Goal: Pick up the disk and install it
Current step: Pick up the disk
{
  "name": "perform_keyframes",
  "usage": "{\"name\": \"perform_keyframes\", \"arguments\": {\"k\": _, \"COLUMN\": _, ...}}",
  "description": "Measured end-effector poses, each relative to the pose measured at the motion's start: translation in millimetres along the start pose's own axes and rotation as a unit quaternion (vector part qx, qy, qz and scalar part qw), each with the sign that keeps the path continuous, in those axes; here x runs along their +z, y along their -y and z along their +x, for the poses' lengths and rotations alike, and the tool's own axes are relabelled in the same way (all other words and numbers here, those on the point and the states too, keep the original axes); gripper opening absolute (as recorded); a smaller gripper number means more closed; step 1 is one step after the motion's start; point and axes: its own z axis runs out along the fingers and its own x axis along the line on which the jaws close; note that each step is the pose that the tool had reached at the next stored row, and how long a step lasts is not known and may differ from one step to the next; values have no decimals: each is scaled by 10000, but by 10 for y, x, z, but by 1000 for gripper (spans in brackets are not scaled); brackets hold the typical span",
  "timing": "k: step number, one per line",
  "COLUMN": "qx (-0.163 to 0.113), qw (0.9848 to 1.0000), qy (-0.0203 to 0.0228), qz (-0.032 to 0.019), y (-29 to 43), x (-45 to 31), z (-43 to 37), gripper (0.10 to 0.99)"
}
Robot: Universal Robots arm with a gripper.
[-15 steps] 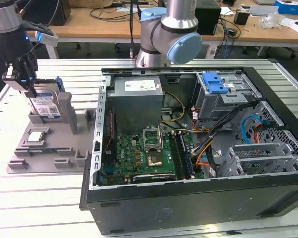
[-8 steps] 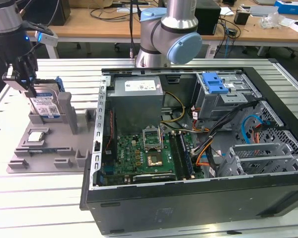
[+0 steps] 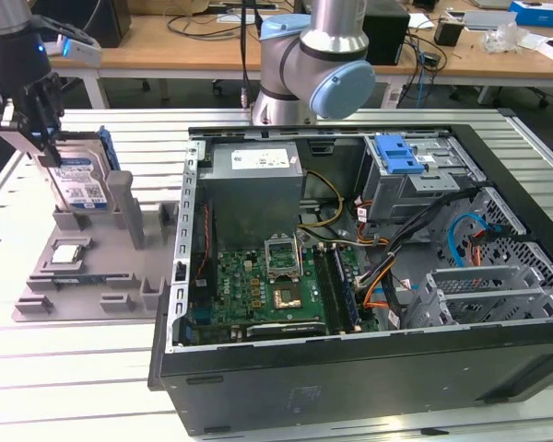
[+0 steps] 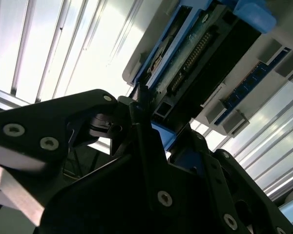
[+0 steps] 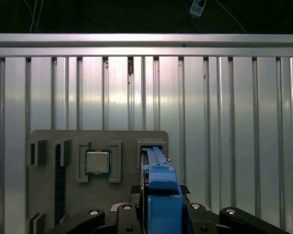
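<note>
The fingers (image 3: 42, 140) are clamped on the top edge of the disk (image 3: 81, 180), which stands upright at its slot in the grey tray (image 3: 83, 276) on the counter (image 3: 64, 368), at the exterior view's left. The grasp looks made, but the install is all left: the drive cage (image 3: 415, 180) in the open computer case (image 3: 350, 378) lies well apart.
</note>
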Motion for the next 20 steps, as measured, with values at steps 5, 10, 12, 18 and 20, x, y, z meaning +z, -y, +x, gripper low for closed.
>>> {"name": "perform_keyframes", "arguments": {"k": 5, "qx": 0, "qw": 10000, "qy": 0, "qz": 0, "y": -5, "x": -136, "z": -3, "gripper": 369}}
{"name": "perform_keyframes", "arguments": {"k": 10, "qx": 0, "qw": 10000, "qy": 0, "qz": 0, "y": -9, "x": -221, "z": -4, "gripper": 369}}
{"name": "perform_keyframes", "arguments": {"k": 12, "qx": 0, "qw": 10000, "qy": 0, "qz": 0, "y": -11, "x": -268, "z": -5, "gripper": 369}}
{"name": "perform_keyframes", "arguments": {"k": 18, "qx": 0, "qw": 10000, "qy": 0, "qz": 0, "y": -16, "x": -388, "z": -7, "gripper": 369}}
{"name": "perform_keyframes", "arguments": {"k": 20, "qx": 0, "qw": 10000, "qy": 0, "qz": 0, "y": -18, "x": -451, "z": -8, "gripper": 369}}
